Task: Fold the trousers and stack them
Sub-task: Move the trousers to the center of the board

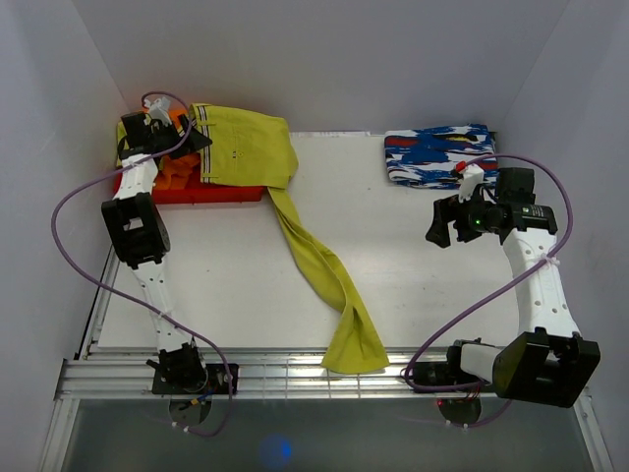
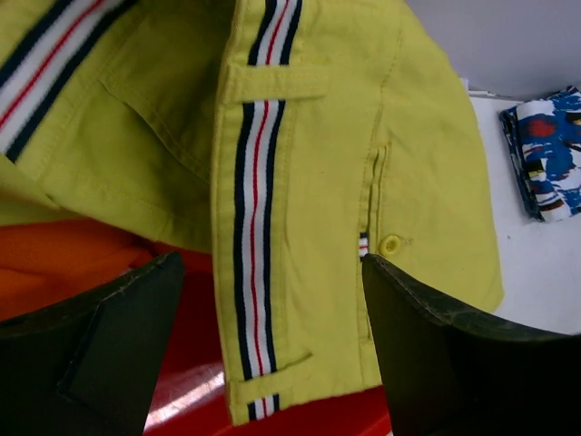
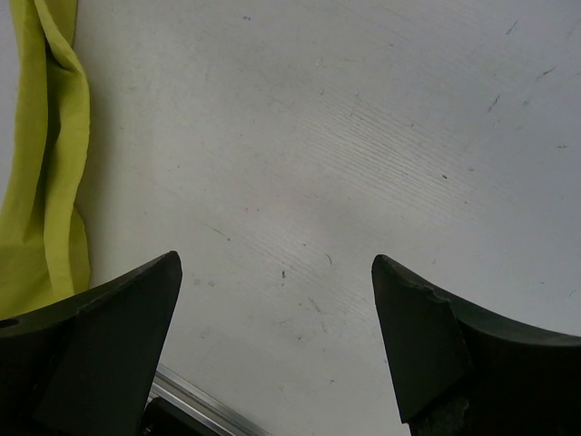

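The yellow-green trousers (image 1: 246, 147) lie with their folded upper part at the back left, on top of an orange and red pile (image 1: 187, 187). One long leg (image 1: 329, 280) trails diagonally across the table to its front edge. My left gripper (image 1: 189, 138) hangs just over the waist end, open. In the left wrist view the striped waistband (image 2: 259, 227) runs between the spread fingers of the left gripper (image 2: 272, 263), which grip nothing. My right gripper (image 1: 442, 224) hovers open over bare table at the right. In the right wrist view the right gripper (image 3: 275, 259) holds nothing, and the trouser leg (image 3: 45, 182) lies to its left.
A folded blue, white and red patterned cloth (image 1: 437, 152) sits at the back right, also in the left wrist view (image 2: 549, 154). Orange cloth (image 2: 73, 263) shows under the trousers. White walls close three sides. A metal rail (image 1: 295, 374) runs along the front edge.
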Controlling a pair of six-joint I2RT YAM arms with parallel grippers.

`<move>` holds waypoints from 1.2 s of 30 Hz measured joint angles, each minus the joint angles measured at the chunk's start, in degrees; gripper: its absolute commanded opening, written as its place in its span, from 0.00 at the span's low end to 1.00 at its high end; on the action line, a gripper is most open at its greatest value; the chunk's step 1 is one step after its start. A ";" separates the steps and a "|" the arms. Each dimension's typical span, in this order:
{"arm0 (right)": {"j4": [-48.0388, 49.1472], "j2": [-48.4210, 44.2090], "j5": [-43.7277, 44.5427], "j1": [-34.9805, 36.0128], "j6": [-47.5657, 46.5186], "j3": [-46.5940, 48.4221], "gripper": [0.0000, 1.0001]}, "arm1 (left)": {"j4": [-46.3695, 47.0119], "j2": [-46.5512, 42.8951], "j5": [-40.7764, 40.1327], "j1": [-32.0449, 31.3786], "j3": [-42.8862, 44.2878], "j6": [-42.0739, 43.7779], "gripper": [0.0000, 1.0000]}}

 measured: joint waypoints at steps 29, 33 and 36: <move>-1.73 -0.07 -0.17 0.00 -0.02 4.68 0.90 | 14.23 -3.08 18.23 -5.73 4.28 -17.97 0.00; -0.59 -1.27 -2.05 0.00 0.31 6.12 0.90 | 11.13 -9.49 17.81 -11.87 7.98 -18.60 0.00; 0.39 -2.36 -4.04 0.00 0.68 7.30 0.90 | 9.27 -14.62 16.46 -19.47 8.50 -18.73 0.00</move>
